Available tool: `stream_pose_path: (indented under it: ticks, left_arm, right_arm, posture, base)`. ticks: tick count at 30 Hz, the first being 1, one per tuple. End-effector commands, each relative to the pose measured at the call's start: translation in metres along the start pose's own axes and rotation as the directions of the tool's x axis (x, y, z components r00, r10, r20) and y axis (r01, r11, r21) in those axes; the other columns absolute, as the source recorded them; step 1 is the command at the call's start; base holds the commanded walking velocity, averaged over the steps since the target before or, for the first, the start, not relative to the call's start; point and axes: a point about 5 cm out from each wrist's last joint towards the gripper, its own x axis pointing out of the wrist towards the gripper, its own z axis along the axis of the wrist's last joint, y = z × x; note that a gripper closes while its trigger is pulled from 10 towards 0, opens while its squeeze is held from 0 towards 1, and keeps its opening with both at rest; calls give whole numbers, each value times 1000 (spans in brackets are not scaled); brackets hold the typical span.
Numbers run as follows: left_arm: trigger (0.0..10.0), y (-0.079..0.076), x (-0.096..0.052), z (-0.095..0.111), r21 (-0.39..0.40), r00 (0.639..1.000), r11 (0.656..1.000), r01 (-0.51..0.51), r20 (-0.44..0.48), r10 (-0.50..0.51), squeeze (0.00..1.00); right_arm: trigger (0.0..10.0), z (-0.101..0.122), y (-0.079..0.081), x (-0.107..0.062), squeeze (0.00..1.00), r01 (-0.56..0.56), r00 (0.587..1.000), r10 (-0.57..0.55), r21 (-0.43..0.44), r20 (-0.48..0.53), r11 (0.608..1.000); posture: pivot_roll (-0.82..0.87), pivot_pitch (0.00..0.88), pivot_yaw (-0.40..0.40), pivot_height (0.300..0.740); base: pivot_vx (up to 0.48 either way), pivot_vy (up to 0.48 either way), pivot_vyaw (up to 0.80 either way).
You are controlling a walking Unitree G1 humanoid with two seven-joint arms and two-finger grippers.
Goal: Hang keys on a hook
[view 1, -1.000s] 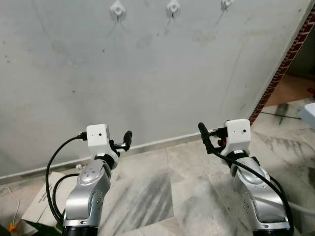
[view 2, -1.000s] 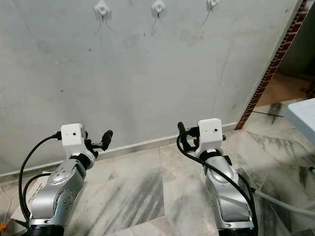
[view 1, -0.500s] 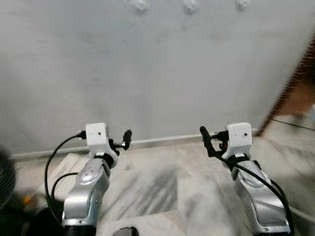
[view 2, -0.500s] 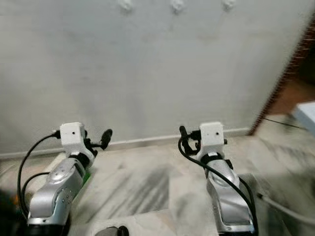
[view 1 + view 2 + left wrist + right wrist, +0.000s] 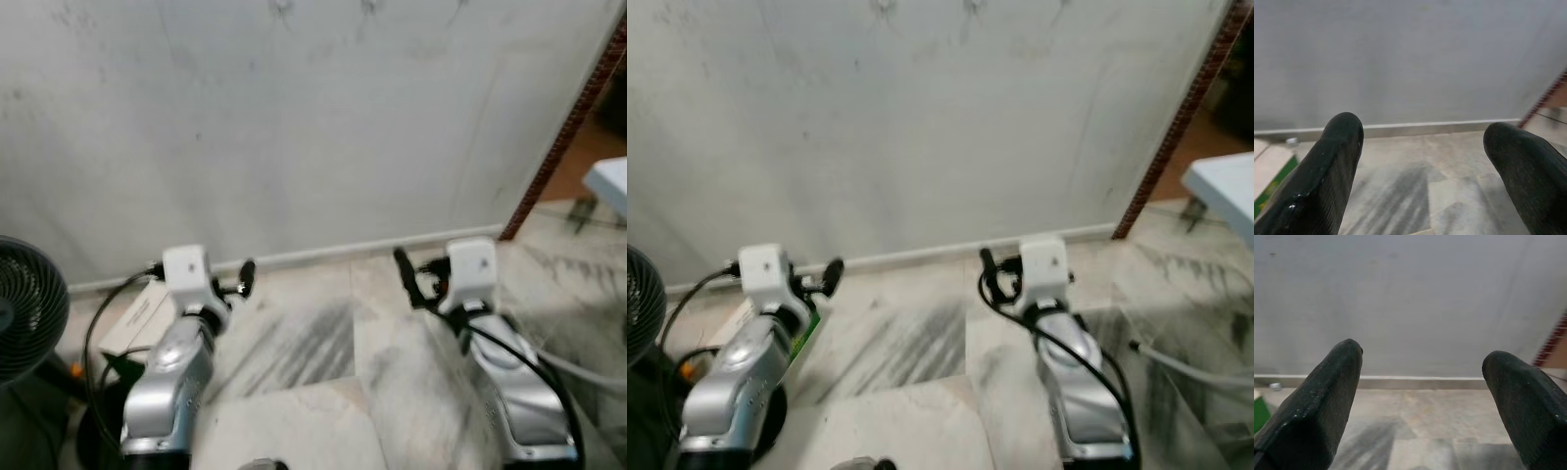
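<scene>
Grey plaster wall [image 5: 323, 127] fills the head views, both arms raised before it, above the marble floor [image 5: 313, 343]; a black fan [image 5: 24, 294] stands well left of the wall's skirting. Left pincer [image 5: 1422, 161] gapes empty. Right pincer [image 5: 1422, 396] likewise (keys and hook unseen), so locate the keys first.

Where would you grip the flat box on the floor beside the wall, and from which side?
Probably across its narrow width, coming down from above: the box lies flat on the floor, so only its top and side edges are free. The open left claw is nearest, though the arm hides part of it.
</scene>
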Motion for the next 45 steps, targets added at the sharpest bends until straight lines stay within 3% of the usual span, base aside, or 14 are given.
stream_pose_path:
  ticks: [1,6,15,17,22,32,36,45]
  left_arm:
    - [10000,9,-1,2,23,1000,999,-23,5,23,0]
    - [10000,9,0,2,32,1000,999,-26,8,26,0]
    - [10000,7,2,5,23,999,1000,-19,26,18,0]
    - [10000,7,5,8,63,998,998,-26,50,23,0]
    - [10000,5,8,10,51,998,999,-10,57,7,0]
    - [10000,6,11,11,117,998,993,32,42,-37,0]
    - [10000,6,11,11,70,997,995,69,28,-71,0]
    - [10000,0,9,10,57,993,992,113,26,-115,0]
  right_arm:
    - [10000,5,5,1,0,-10,1000,10,6,16,1000]
    - [10000,10,7,3,0,-12,999,12,3,30,1000]
    - [10000,5,7,2,0,-2,1000,2,-2,2,1000]
    - [10000,5,8,2,0,-1,1000,1,-9,-3,1000]
    - [10000,5,7,4,0,4,1000,-4,-9,-3,1000]
    - [10000,5,10,6,0,17,1000,-17,3,-5,1000]
    - [10000,4,10,6,0,23,1000,-23,4,-7,1000]
    - [10000,4,9,6,0,33,999,-33,2,-6,999]
  posture:
    - [-5,39,41,740]
    - [-8,39,42,740]
    - [-14,44,39,740]
    - [-14,44,39,740]
    - [-22,40,40,740]
    - [-14,41,50,740]
    - [-14,43,53,740]
    - [-15,45,53,740]
  base:
    - [0,0,0]
    - [0,0,0]
    - [0,0,-675]
    - [0,0,-784]
    - [0,0,-781]
    - [0,0,-781]
    - [0,0,-781]
    - [111,0,-781]
